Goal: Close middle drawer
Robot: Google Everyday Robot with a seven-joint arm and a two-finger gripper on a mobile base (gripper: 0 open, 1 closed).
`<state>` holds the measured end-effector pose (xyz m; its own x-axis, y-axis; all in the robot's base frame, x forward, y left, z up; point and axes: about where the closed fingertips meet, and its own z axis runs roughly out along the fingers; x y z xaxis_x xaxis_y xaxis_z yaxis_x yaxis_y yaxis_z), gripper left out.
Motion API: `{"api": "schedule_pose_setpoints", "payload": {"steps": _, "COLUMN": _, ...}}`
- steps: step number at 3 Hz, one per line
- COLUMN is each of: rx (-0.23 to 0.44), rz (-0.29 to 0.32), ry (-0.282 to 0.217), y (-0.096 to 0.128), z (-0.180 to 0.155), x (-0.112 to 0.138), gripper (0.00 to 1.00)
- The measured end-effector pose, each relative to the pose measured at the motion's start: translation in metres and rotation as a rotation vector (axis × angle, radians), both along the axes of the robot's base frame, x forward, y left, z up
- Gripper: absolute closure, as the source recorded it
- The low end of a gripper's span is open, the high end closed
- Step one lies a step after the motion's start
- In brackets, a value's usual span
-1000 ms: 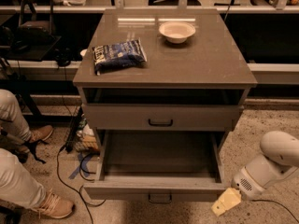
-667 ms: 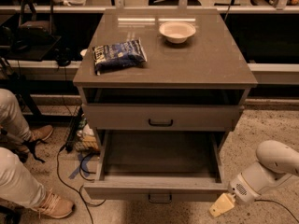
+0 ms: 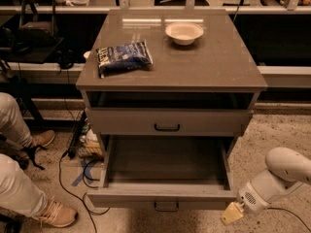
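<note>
camera view: gripper [image 3: 232, 213] sits just beside the open middle drawer [image 3: 165, 171].

The middle drawer [image 3: 126, 198] (grey wood, black loop handle [image 3: 166, 206]) stands pulled far out; gripper [image 3: 232, 213] just beside its front corner.

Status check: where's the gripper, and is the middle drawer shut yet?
Gripper low, by the drawer's right front corner. Middle drawer pulled far out, not closed. Person's legs at left, apart from it.
</note>
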<state>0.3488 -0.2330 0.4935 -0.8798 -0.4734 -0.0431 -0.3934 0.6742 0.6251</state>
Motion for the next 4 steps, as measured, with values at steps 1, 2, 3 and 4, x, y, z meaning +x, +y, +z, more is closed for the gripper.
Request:
{"api": "schedule_pose_setpoints", "payload": {"steps": 1, "rx": -0.04, "rz": -0.043, "ry": 0.004, "y": 0.007, "z": -0.042, "x": 0.009, "gripper": 1.0}}
{"api": "schedule_pose_setpoints", "payload": {"steps": 2, "rx": -0.039, "rz": -0.134, "ry": -0.035, "y": 0.01, "z": -0.093, "x": 0.037, "gripper": 1.0}}
{"api": "schedule_pose_setpoints", "payload": {"steps": 3, "rx": -0.023, "rz": -0.182, "ry": -0.07, "y": 0.013, "z": -0.108, "x": 0.055, "gripper": 1.0}}
{"api": "schedule_pose_setpoints", "payload": {"steps": 4, "rx": -0.023, "rz": -0.182, "ry": -0.07, "y": 0.013, "z": -0.109, "x": 0.055, "gripper": 1.0}}
